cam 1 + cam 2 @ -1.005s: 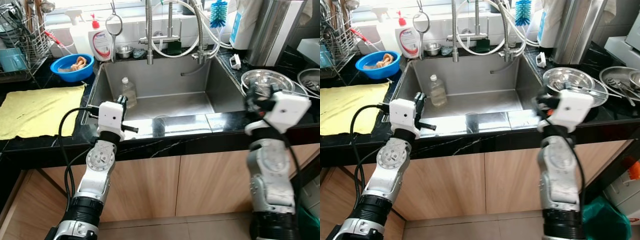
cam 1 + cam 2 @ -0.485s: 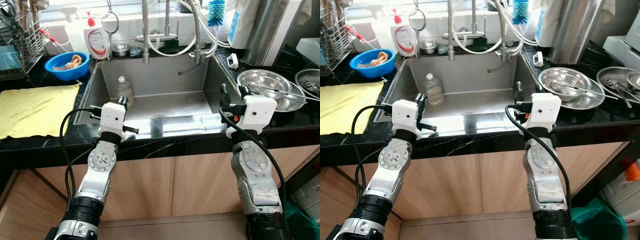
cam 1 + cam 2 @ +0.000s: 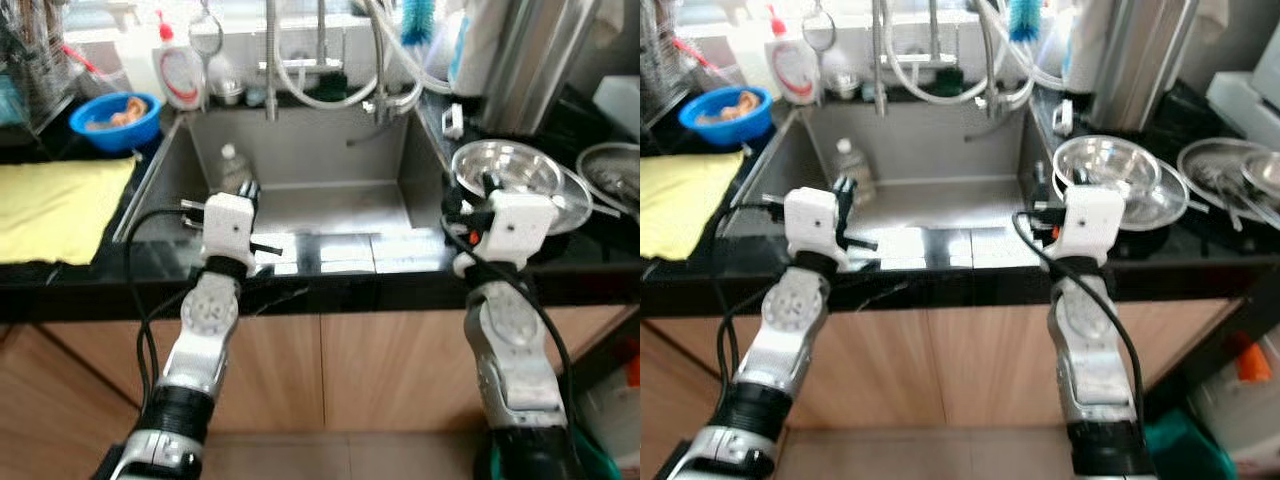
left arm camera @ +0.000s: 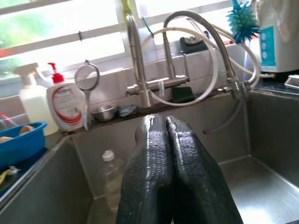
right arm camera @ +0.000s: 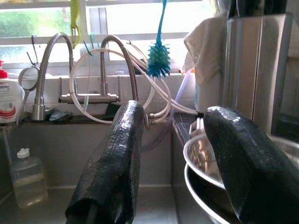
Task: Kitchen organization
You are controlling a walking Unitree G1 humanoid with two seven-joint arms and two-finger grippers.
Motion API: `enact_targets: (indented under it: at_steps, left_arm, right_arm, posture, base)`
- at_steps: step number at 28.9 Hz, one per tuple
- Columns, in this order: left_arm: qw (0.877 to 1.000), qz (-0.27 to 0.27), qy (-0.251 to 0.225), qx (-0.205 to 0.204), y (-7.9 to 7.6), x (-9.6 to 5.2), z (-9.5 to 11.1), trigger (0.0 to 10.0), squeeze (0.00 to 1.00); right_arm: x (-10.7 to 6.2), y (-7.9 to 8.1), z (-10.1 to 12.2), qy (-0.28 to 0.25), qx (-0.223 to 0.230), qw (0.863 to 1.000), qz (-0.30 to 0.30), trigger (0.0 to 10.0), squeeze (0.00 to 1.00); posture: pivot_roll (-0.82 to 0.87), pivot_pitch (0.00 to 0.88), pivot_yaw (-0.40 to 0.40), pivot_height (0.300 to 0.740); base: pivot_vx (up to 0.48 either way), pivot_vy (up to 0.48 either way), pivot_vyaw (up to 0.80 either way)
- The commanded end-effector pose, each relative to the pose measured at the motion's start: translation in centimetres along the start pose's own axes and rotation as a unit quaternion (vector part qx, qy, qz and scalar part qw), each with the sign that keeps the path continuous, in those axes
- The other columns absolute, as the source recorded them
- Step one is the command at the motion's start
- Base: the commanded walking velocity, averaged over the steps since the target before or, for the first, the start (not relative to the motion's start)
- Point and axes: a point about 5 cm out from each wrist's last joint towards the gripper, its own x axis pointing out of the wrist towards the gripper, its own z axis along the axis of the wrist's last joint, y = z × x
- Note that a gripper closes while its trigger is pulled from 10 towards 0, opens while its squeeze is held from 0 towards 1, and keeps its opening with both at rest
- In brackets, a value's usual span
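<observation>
A clear plastic bottle [image 3: 232,172] stands upright in the steel sink [image 3: 300,160], at the basin's left side, upper centre-left of the left eye frame. The stacked metal bowls at right are the likeliest items for tidying.

The left gripper [image 4: 167,140] hangs at the sink's front edge, near the bottle but not touching it; its fingers are pressed together and hold nothing. The right gripper [image 5: 173,140] sits at the sink's right front corner, fingers spread wide and empty, just beside the stacked metal bowls [image 3: 510,172] on the black counter [image 3: 90,275].

Further out: a blue bowl [image 3: 113,117] and a soap bottle [image 3: 174,72] at upper left, a yellow cloth [image 3: 55,205] at left.

Risk, as judged: the bottle looks light and tall, so a clenched left gripper reaching in would likely knock it over. The spread right fingers could strike the bowl rims and shift the stack.
</observation>
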Motion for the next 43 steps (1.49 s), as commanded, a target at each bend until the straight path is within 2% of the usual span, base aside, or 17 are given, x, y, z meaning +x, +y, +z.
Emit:
enact_targets:
  at_steps: [1,7,8,14,15,16,19,21,23,24,27,31,38,40,43]
  left_arm:
    - [1.0,0.012,0.005,0.007,0.7,-0.4,-0.3,10.0,0.0]
    - [1.0,0.011,0.013,0.003,0.5,-0.5,-0.6,10.0,0.0]
    - [1.0,0.006,0.012,0.002,0.3,-0.4,-0.6,10.0,0.0]
    - [1.0,0.002,0.013,0.003,0.1,-0.2,-0.7,10.0,0.0]
    - [1.0,0.002,0.013,0.003,0.1,-0.2,-0.7,10.0,0.0]
    - [1.0,0.004,0.014,0.003,0.2,-0.2,-0.7,10.0,0.0]
    - [1.0,0.004,0.018,0.005,0.3,-0.3,-0.9,10.0,0.0]
    - [1.0,0.003,0.022,0.006,0.5,-0.5,-1.1,10.0,0.0]
    - [1.0,0.003,0.027,0.007,0.6,-0.7,-1.3,10.0,0.0]
    - [1.0,0.002,0.031,0.007,0.5,-0.8,-1.4,10.0,0.0]
    - [0.999,0.0,0.032,0.005,0.2,-0.7,-1.5,10.0,0.0]
    - [0.999,-0.002,0.032,0.002,0.1,-0.7,-1.5,10.0,0.0]
    - [0.999,-0.003,0.034,0.003,0.4,-0.9,-1.6,10.0,0.0]
    - [0.999,0.0,0.032,0.003,0.4,-1.0,-1.5,10.0,0.0]
    - [1.0,0.009,0.024,0.001,0.6,-1.0,-1.3,10.0,0.0]
  right_arm:
    - [-0.5,-0.1,0.2,-0.005,-0.008,1.0,-0.001,10.0,0.0]
    - [-0.6,-2.4,1.2,-0.028,-0.026,0.998,-0.056,10.0,0.0]
    - [-0.6,-2.8,1.7,-0.039,-0.022,0.997,-0.068,10.0,1.0]
    - [-0.3,-4.4,3.5,-0.066,-0.048,0.99,-0.116,10.0,1.0]
    - [-0.3,-4.5,3.6,-0.066,-0.049,0.99,-0.115,10.0,0.24]
    - [-0.2,-4.7,3.8,-0.064,-0.058,0.989,-0.12,10.0,0.0]
    - [-0.4,-5.1,3.8,-0.058,-0.051,0.988,-0.137,10.0,0.0]
    - [-0.8,-5.7,4.1,-0.052,-0.065,0.983,-0.162,10.0,0.0]
    - [-1.5,-6.9,3.1,0.001,-0.089,0.976,-0.198,10.0,0.0]
    - [-2.1,-7.5,1.7,0.042,-0.055,0.973,-0.219,10.0,0.0]
    - [-2.6,-8.2,0.5,0.074,-0.057,0.969,-0.227,10.0,0.0]
    - [-2.7,-8.3,0.2,0.096,-0.046,0.968,-0.227,10.0,0.0]
    - [-2.8,-8.1,0.2,0.105,-0.031,0.968,-0.225,10.0,0.0]
    - [-2.5,-7.9,0.5,0.091,-0.017,0.972,-0.218,10.0,0.0]
    - [-2.0,-7.4,1.4,0.065,-0.021,0.978,-0.2,10.0,0.0]
  posture:
    - [-0.23,0.0,0.019,0.731]
    - [-0.25,0.0,0.021,0.731]
    - [-0.26,0.0,0.027,0.731]
    - [-0.27,0.0,0.028,0.731]
    - [-0.27,0.0,0.028,0.731]
    - [-0.27,0.0,0.028,0.731]
    - [-0.27,0.0,0.029,0.731]
    - [-0.27,0.0,0.03,0.731]
    - [-0.28,0.0,0.032,0.731]
    - [-0.28,0.0,0.033,0.731]
    - [-0.27,0.0,0.034,0.731]
    - [-0.28,0.0,0.037,0.731]
    - [-0.27,0.0,0.041,0.731]
    - [-0.27,0.0,0.04,0.731]
    - [-0.27,0.0,0.04,0.731]
  base:
    - [0.0,0.0,0.0]
    - [0.0,0.0,0.0]
    - [0.0,0.0,0.0]
    - [0.0,0.0,0.0]
    - [0.0,0.0,0.0]
    - [0.0,0.0,0.0]
    - [0.0,0.0,0.0]
    - [0.0,0.0,0.0]
    - [0.0,0.0,0.0]
    - [0.0,0.0,0.0]
    - [0.0,0.0,0.0]
    - [0.0,0.0,0.0]
    - [0.0,0.0,0.0]
    - [0.0,0.0,0.0]
    - [0.0,0.0,0.0]
